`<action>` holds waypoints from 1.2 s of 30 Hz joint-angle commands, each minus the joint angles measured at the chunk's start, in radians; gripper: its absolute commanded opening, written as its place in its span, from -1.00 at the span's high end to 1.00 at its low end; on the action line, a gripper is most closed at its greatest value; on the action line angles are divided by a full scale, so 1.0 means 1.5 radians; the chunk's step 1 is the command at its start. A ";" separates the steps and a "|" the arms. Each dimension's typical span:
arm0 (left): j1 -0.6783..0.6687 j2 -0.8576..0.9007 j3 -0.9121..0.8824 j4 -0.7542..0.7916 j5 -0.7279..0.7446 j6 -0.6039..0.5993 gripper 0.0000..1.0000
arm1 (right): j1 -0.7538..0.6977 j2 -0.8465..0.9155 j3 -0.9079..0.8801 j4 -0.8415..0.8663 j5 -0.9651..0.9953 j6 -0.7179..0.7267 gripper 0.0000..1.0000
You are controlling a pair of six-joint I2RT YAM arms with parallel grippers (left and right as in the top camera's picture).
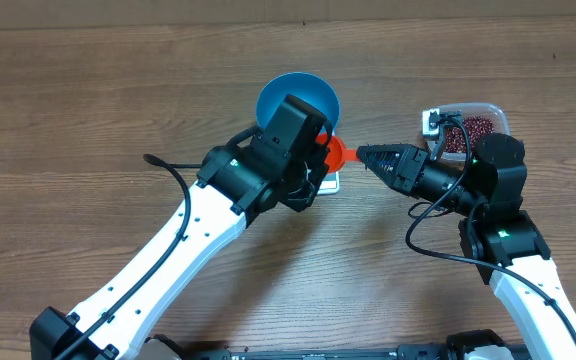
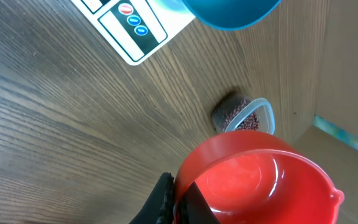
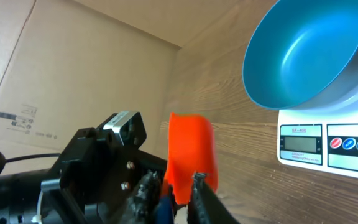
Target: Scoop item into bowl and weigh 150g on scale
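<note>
Small dark red beans (image 1: 478,128) lie in a loose heap inside a clear plastic tub (image 1: 499,110) at the far right of the wooden counter (image 1: 118,100). They look light, hard and free-rolling, likely to spill off any tilted edge. They are better scooped than pinched.

An orange-red plastic scoop (image 1: 337,153), rigid and smooth, hangs empty in the air between the two arms, just beside the bowl. The left gripper (image 2: 178,202) is pressed together on the rim of the scoop's cup. The right gripper (image 3: 169,190) flanks the scoop's handle near its blue tip (image 3: 163,210), with its fingers close on either side. Whether they clamp it cannot be told. The handle looks like the firmer place to hold for digging.

The bright blue bowl (image 3: 303,53) sits empty on the white scale (image 3: 328,146), apart from the tub.
</note>
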 commanded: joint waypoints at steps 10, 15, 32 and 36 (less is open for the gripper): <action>-0.012 0.001 0.004 -0.001 -0.041 -0.014 0.42 | 0.004 0.001 0.010 0.004 0.007 -0.001 0.93; -0.010 0.000 0.004 0.002 -0.045 -0.014 -0.99 | 0.004 0.001 0.010 0.001 0.007 -0.005 0.93; 0.092 -0.013 0.004 -0.001 0.014 0.377 -0.99 | -0.008 0.001 0.027 -0.277 0.249 -0.215 0.93; 0.099 -0.013 0.004 -0.004 0.013 0.514 -0.99 | -0.008 0.001 0.084 -0.393 0.334 -0.257 0.93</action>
